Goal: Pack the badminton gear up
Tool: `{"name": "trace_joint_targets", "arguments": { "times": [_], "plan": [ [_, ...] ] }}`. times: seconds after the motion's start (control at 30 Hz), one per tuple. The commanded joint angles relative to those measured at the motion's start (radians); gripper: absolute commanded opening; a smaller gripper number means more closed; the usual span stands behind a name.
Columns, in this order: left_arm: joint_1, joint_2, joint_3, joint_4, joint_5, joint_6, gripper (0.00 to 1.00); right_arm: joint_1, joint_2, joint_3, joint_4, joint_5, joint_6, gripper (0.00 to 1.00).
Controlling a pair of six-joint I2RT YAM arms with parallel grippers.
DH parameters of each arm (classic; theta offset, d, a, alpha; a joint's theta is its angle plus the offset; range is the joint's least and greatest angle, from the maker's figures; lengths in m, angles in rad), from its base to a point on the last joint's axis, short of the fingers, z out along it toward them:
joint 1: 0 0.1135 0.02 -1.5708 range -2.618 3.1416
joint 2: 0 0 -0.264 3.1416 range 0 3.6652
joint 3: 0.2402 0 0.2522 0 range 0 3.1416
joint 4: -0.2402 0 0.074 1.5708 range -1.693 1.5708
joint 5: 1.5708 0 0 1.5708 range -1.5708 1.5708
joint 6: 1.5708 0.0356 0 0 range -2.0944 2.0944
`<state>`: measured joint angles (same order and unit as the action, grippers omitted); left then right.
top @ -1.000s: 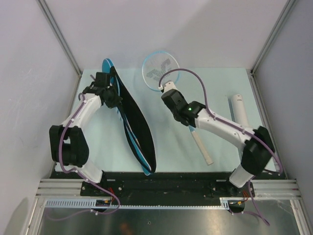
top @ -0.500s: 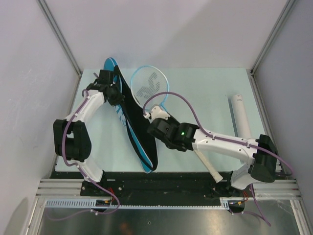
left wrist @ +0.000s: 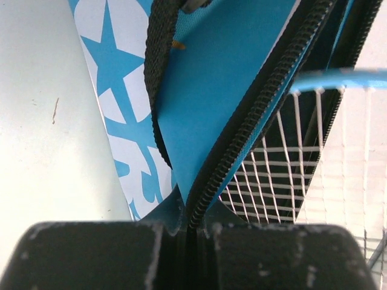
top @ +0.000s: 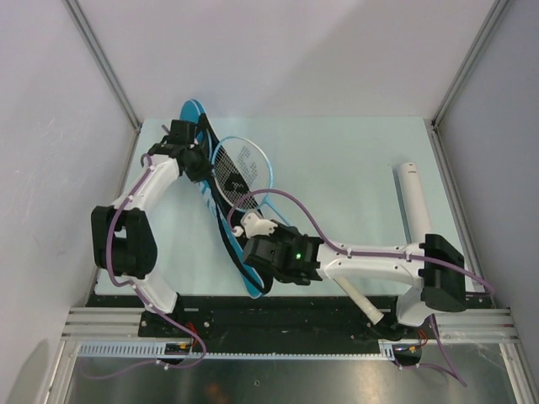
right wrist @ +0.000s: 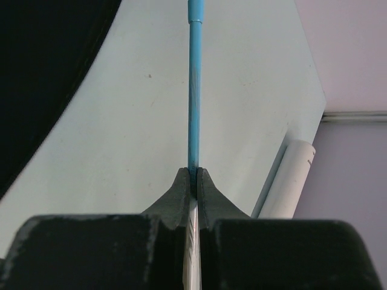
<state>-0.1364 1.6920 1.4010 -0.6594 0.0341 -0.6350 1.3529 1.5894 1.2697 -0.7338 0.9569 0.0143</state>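
Note:
The blue racket bag (top: 221, 206) lies slanted at the left of the table, its black opening facing right. My left gripper (top: 189, 158) is shut on its zipper edge (left wrist: 242, 130) near the far end. My right gripper (top: 255, 225) is shut on the blue shaft (right wrist: 193, 90) of a light-blue-framed racket. The racket's head (top: 240, 172) sits at the bag's opening, and its strings (left wrist: 284, 169) show beside the zipper. Its white handle (top: 358, 296) sticks out near the right arm's base. The long white tube (top: 414, 202) lies at the right. I see no shuttlecocks and no second racket.
The tube also shows in the right wrist view (right wrist: 289, 181), with the bag's dark side (right wrist: 48, 78) at the left. The pale table (top: 337, 160) is closed in by grey walls on three sides. The black base rail (top: 278, 313) runs along the near edge.
My right arm has swung the racket left and toward the near edge, bringing its head from the far middle to the bag's opening. My left gripper has kept its hold on the bag.

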Motion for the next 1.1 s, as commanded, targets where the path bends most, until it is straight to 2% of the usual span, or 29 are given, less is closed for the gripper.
{"name": "trace_joint_targets", "arguments": {
  "times": [0.0, 0.27, 0.43, 0.53, 0.73, 0.9, 1.07],
  "plan": [
    [-0.023, -0.077, 0.047, 0.017, 0.093, 0.021, 0.00, 0.003, 0.032, 0.007, 0.195, 0.036, -0.099, 0.00],
    [-0.042, -0.173, -0.010, 0.067, 0.187, 0.011, 0.00, -0.047, 0.089, 0.022, 0.430, -0.001, -0.209, 0.00],
    [-0.074, -0.227, -0.106, 0.179, 0.273, -0.014, 0.00, -0.138, 0.138, 0.094, 0.565, -0.136, -0.198, 0.00],
    [-0.095, -0.245, -0.164, 0.249, 0.322, -0.025, 0.00, -0.182, 0.201, 0.157, 0.585, -0.227, -0.172, 0.00],
    [-0.126, -0.265, -0.261, 0.377, 0.391, -0.009, 0.00, -0.213, 0.284, 0.299, 0.576, -0.280, -0.188, 0.00],
    [-0.158, -0.287, -0.309, 0.461, 0.426, -0.041, 0.00, -0.254, 0.331, 0.319, 0.614, -0.186, -0.128, 0.00],
    [-0.170, -0.304, -0.361, 0.524, 0.440, -0.083, 0.00, -0.248, 0.365, 0.339, 0.635, -0.049, 0.015, 0.00]
  ]
}}
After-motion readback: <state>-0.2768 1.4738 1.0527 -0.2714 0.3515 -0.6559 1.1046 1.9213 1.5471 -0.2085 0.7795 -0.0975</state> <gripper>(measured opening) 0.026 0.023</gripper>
